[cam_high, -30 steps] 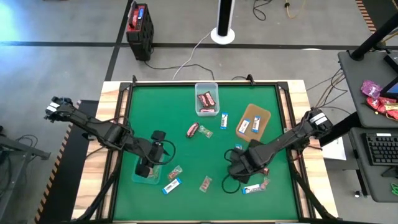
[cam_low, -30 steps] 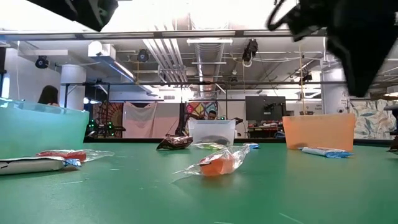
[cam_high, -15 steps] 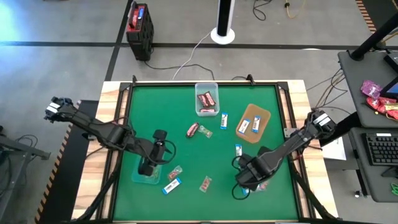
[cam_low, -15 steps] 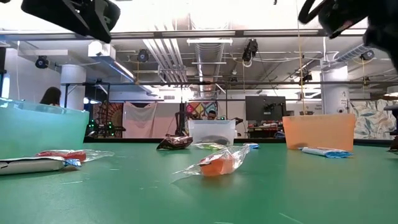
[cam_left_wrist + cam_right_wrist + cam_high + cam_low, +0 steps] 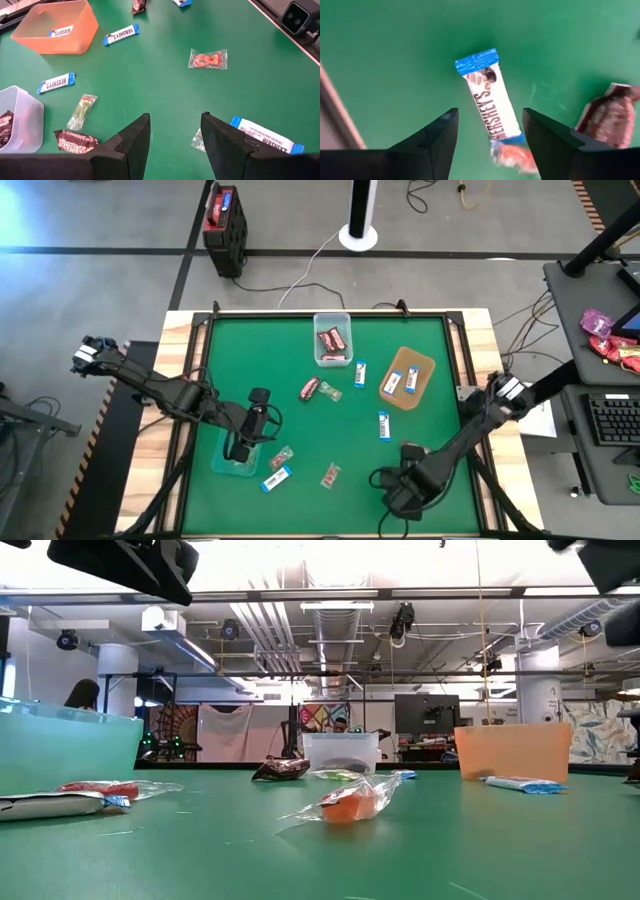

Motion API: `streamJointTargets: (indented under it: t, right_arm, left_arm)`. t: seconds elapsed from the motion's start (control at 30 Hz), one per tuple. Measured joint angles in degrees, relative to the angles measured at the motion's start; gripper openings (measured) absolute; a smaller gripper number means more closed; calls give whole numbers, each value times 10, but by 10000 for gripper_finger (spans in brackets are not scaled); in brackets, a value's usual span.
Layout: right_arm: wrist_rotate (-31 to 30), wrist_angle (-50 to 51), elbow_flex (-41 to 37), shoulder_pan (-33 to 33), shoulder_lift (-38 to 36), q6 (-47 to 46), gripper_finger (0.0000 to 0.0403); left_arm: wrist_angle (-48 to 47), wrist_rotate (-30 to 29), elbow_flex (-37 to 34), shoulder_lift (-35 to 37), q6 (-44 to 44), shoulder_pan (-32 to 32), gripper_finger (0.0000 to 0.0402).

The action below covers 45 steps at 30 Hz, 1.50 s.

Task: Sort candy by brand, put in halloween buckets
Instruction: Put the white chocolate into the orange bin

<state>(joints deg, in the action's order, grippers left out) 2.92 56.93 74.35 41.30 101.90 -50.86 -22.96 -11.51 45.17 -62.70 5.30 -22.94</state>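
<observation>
Green felt covers the table [image 5: 300,370], where candy lies scattered around a clear tub [image 5: 332,338] holding dark red pieces; a brown tray [image 5: 408,376] sits to that tub's right and a teal tub [image 5: 238,460] toward the near left. The left gripper [image 5: 238,448] hovers over the teal tub, fingers part open and empty. The right gripper [image 5: 490,137], well right of the teal tub at the near edge, hangs wide apart over a blue-and-white bar [image 5: 490,107] beside a dark red piece [image 5: 610,116].

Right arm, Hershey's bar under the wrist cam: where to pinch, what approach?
Take the Hershey's bar across its narrow width at mid-length, coming straight down. It lies flat on the green table, and the open right gripper already has a finger on each long side. Avoid its near end: another wrapper lies against it there, and a dark red candy sits just beside.
</observation>
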Motion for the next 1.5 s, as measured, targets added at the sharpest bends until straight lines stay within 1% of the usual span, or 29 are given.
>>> streamJointTargets:
  t: [0.23, 0.37, 0.43, 0.53, 0.67, 0.73, 0.8, 0.87, 1.13, 1.5]
  right_arm:
    - [2, -2, 1, -8, 62, 27, 210]
    - [12, -3, 3, -25, 78, 37, 209]
    - [21, -5, 2, -34, 83, 44, 202]
    - [23, -9, 2, -43, 85, 65, 170]
    - [14, -16, 1, -51, 79, 85, 108]
    - [0, -17, 0, -52, 73, 89, 83]
    - [-17, -20, 0, -53, 68, 87, 74]
    - [-46, -22, 0, -53, 64, 82, 55]
    - [-95, -26, -1, -59, 39, 88, 44]
    - [-209, -49, -1, -86, -34, 131, 18]
  left_arm:
    - [2, 0, 0, 0, 0, 0, 159]
    - [4, 0, 0, 0, 0, 0, 159]
    - [6, 0, 0, 0, 0, 0, 159]
    - [10, 0, 0, 0, 0, 0, 159]
    - [9, 0, 0, 0, -5, 0, 159]
    - [10, 0, 0, 0, -9, 0, 159]
    - [10, 0, 0, 0, -12, 0, 159]
    - [10, 0, 0, 0, -13, 0, 159]
    - [11, 0, 0, 0, -15, 0, 159]
    - [12, 0, 0, 0, -19, 0, 159]
